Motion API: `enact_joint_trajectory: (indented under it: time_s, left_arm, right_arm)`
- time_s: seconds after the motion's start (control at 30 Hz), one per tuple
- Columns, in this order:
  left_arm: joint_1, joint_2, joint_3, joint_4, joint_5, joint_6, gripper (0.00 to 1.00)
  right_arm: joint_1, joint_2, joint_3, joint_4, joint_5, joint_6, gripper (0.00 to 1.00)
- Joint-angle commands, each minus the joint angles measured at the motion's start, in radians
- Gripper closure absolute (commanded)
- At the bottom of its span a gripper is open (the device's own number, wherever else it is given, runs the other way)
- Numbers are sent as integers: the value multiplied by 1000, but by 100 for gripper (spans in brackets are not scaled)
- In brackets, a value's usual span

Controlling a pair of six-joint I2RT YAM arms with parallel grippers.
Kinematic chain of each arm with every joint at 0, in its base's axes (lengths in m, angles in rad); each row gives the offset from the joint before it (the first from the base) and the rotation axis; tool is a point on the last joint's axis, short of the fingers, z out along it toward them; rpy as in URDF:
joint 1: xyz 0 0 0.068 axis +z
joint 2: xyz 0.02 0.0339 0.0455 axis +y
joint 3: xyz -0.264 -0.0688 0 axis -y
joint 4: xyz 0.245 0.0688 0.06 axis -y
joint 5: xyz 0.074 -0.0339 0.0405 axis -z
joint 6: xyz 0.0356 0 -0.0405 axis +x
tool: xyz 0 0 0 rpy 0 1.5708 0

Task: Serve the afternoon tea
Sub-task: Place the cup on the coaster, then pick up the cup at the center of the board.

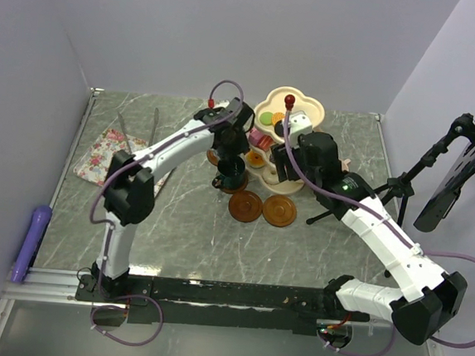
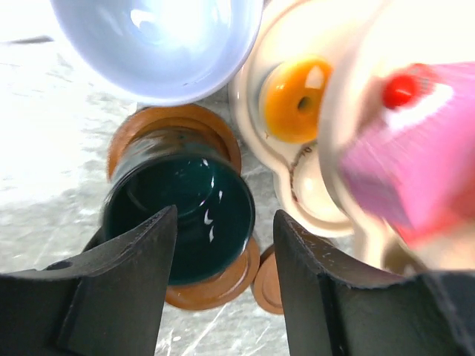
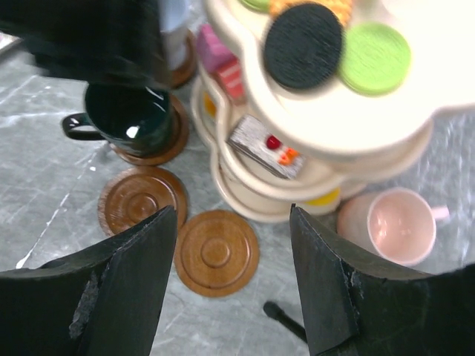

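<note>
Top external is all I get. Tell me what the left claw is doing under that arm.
Observer: The left claw is open, poised over the green mug.
Operator: Check that mug has a saucer.
Observer: It does. A saucer shows under its base.
Operator: Find me the pink mug.
Observer: The pink mug stands beside the base of the stand, with no saucer under it.
</note>
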Motion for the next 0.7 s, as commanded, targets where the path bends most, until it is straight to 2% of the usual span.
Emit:
enact_joint_trajectory:
  time_s: [0.0, 0.17, 0.37, 0.47, 0.67]
  left_arm:
    - [15, -188, -92, 111, -57, 47, 40]
    - [91, -328, -302, 226, 33, 76, 35]
    - [127, -527, -480, 367, 3, 167, 18]
    - [131, -575, -517, 388, 0, 219, 13]
    - [131, -642, -539, 384, -20, 299, 11]
  right_arm:
    - [-40, 2, 82, -60, 44, 72, 31]
    - [-118, 43, 99, -138, 48, 167, 31]
    - [-221, 57, 32, -140, 31, 172, 33]
    - [-264, 74, -5, -134, 31, 145, 34]
    - [-347, 112, -62, -74, 13, 121, 39]
